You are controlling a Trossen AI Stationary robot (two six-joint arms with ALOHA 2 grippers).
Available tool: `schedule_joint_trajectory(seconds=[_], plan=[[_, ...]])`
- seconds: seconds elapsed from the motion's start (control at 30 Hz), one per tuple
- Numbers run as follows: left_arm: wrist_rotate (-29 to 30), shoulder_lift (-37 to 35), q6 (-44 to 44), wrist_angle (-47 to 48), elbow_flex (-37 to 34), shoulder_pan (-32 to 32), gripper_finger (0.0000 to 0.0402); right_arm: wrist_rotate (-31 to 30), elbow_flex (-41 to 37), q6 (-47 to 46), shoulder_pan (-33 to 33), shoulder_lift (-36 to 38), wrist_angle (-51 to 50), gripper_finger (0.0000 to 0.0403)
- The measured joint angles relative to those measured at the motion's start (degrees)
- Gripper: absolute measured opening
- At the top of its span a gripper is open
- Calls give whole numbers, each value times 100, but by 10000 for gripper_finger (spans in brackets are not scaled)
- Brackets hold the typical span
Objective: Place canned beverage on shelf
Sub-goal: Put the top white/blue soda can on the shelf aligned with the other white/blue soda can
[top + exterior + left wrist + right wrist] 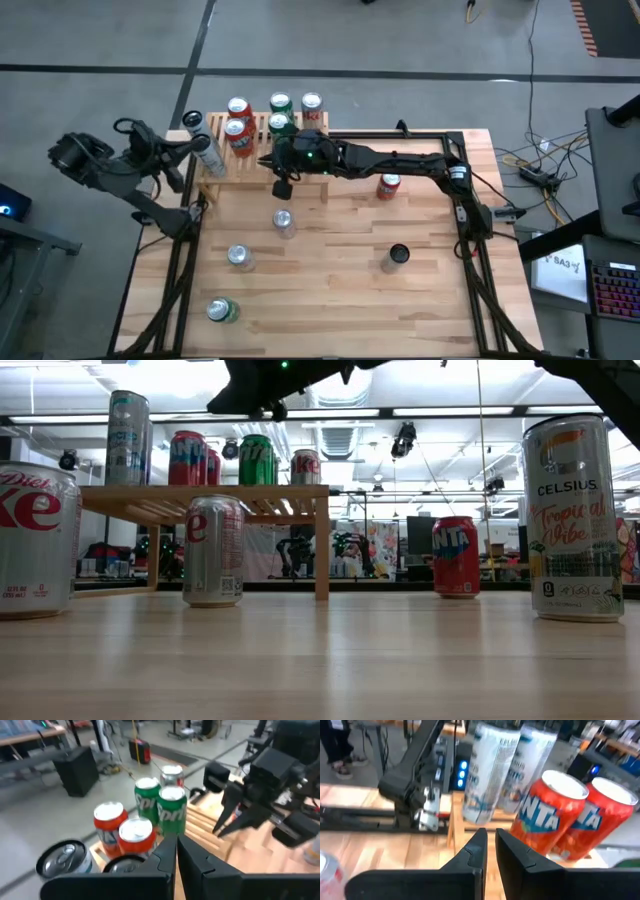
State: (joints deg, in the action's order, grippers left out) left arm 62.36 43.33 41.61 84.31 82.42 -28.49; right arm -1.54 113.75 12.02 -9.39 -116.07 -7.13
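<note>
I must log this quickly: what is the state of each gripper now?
Left gripper: closed, holding nothing, beside the shelf.
Right gripper: closed, holding nothing, over the shelf.

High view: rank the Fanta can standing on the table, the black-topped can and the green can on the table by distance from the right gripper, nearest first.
Measured from the right gripper, at the shelf's front edge:
1. Fanta can, on the table beside the right arm.
2. Black-topped can, right of centre, nearer the front.
3. Green can, at the front left corner.
</note>
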Motion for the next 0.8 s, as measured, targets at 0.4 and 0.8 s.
schedule_joint_trajectory(seconds=[0.4,0.8], plan=[[-602,198,736,560,27,441,0,-2,673,263,0,9,-1791,27],[-602,1042,1014,448,45,737,0,-4,1326,557,0,11,-3406,27]])
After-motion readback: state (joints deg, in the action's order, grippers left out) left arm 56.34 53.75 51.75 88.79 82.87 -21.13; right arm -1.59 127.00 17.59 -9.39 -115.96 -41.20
